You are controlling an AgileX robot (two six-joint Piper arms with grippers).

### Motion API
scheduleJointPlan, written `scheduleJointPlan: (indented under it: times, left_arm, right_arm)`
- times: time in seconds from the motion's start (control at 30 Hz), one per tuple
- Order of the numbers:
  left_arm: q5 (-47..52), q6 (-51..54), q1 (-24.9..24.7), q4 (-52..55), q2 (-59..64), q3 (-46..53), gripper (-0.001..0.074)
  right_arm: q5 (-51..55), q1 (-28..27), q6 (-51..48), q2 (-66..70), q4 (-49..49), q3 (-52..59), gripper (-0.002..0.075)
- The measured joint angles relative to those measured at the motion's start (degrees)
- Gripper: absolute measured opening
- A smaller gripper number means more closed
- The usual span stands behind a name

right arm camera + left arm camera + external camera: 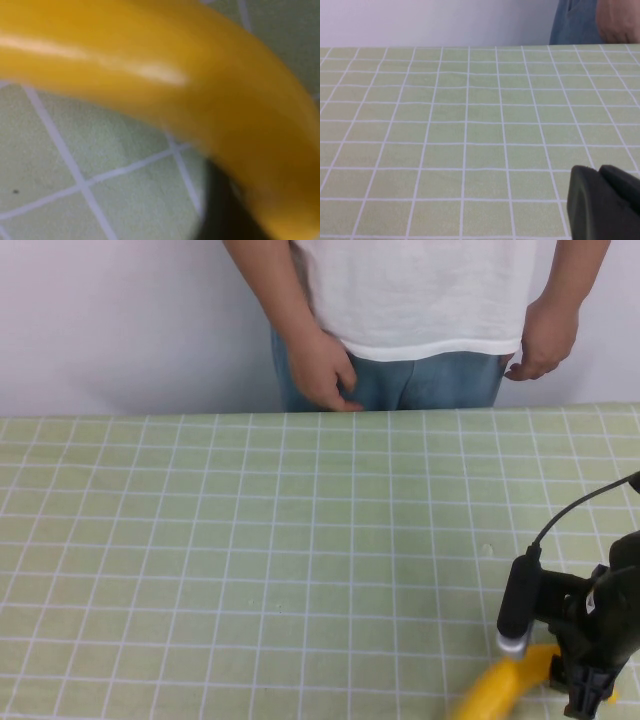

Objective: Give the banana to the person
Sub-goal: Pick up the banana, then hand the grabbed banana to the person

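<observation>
The banana [497,688] is glossy yellow-orange and blurred at the table's near right edge. My right gripper [580,685] is shut on its right end. In the right wrist view the banana [165,80] fills the frame just above the cloth, with a dark finger [217,215] beneath it. The person [420,300], in a white T-shirt and blue jeans, stands behind the far edge of the table with both hands hanging down. My left gripper [602,205] hangs well above the cloth, empty, its dark fingers together; it is out of the high view.
The table is covered with a light green cloth with a white grid [250,560]. A white wall [120,320] stands behind the far edge. A black cable [585,502] loops above the right arm.
</observation>
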Motion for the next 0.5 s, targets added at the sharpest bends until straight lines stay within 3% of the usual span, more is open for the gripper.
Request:
scheduleJointPlan:
  times: [0.07, 0.3, 0.5]
  left_arm:
    - [0.0, 0.0, 0.0, 0.0, 0.0, 0.0, -0.0004]
    - [0.0, 0.0, 0.0, 0.0, 0.0, 0.0, -0.0004]
    - [0.0, 0.0, 0.0, 0.0, 0.0, 0.0, -0.0004]
  right_arm:
    - [0.11, 0.0, 0.13, 0.26, 0.72, 0.0, 0.0238]
    - [2.87, 0.0, 0.58, -4.01, 1.57, -0.14, 0.0238]
    - [3.98, 0.0, 0.8, -16.41, 3.07, -0.37, 0.0238]
